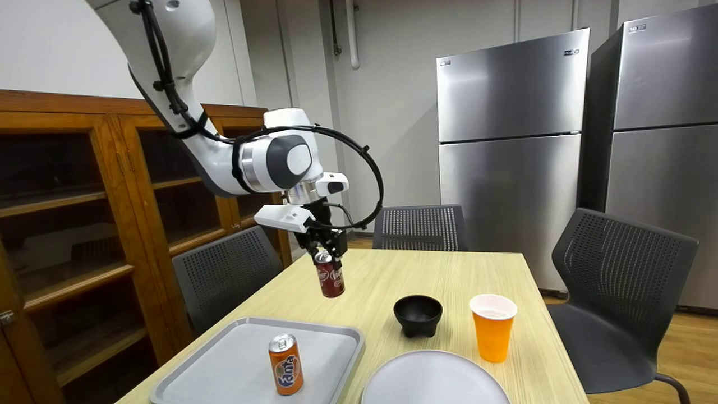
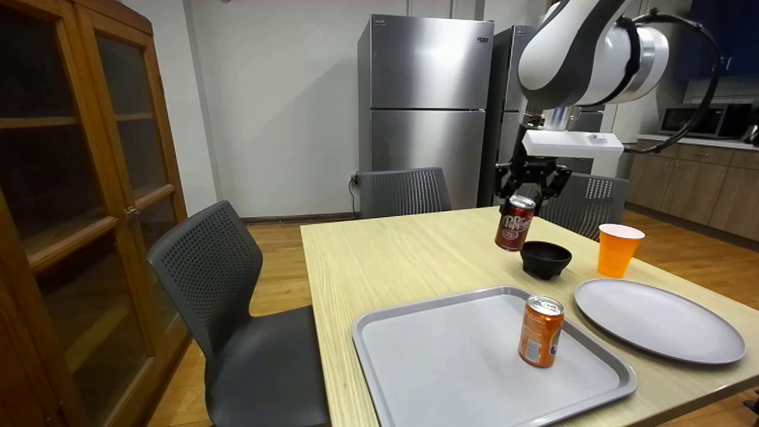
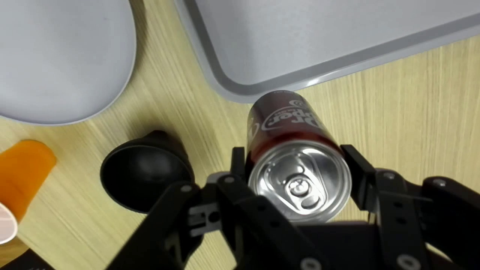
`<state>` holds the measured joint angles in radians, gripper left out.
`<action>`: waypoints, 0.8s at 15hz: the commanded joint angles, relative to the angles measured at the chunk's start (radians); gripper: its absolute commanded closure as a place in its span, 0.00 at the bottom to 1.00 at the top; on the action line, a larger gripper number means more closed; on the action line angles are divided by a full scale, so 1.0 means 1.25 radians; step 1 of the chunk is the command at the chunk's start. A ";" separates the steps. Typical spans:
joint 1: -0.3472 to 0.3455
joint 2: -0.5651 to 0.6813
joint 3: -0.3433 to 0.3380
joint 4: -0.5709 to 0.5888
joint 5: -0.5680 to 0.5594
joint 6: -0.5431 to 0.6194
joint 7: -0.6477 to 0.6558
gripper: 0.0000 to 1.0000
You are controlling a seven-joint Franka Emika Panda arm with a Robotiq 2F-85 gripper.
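My gripper (image 3: 293,165) is shut on a dark red Dr Pepper can (image 3: 287,118), one black finger on each side near its silver top. In both exterior views, the gripper (image 1: 330,259) (image 2: 522,198) points down and the can (image 1: 331,282) (image 2: 513,229) is slightly tilted. The can appears to hang well above the table. A black bowl (image 3: 146,174) stands beside it and also shows in both exterior views (image 1: 418,315) (image 2: 545,260). In the wrist view, the can's base lies by a corner of the grey tray (image 3: 240,92).
An orange Fanta can (image 1: 286,367) stands upright on the tray (image 2: 439,362). A grey plate (image 2: 658,317) and an orange cup (image 1: 493,334) with a white inside stand along one side. Dark chairs (image 1: 617,303) surround the wooden table (image 2: 379,255). A wooden cabinet (image 1: 123,224) stands behind.
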<state>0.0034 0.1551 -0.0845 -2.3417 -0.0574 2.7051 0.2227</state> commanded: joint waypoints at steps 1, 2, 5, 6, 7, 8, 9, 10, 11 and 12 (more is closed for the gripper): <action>-0.042 -0.040 -0.012 -0.009 0.022 -0.037 -0.064 0.62; -0.052 -0.039 -0.019 -0.007 0.023 -0.042 -0.074 0.62; -0.084 -0.032 -0.045 -0.002 0.018 -0.051 -0.102 0.62; -0.094 -0.029 -0.053 -0.001 0.015 -0.053 -0.108 0.62; -0.103 -0.027 -0.062 0.001 0.013 -0.058 -0.114 0.62; -0.112 -0.023 -0.071 0.003 0.012 -0.063 -0.118 0.62; -0.121 -0.020 -0.080 0.005 0.008 -0.067 -0.121 0.62; -0.128 -0.017 -0.089 0.007 0.006 -0.071 -0.122 0.62; -0.136 -0.012 -0.097 0.009 0.005 -0.075 -0.124 0.62; -0.143 -0.005 -0.106 0.012 0.005 -0.075 -0.123 0.62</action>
<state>-0.1460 0.1503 -0.2015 -2.3417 -0.0519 2.6480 0.0944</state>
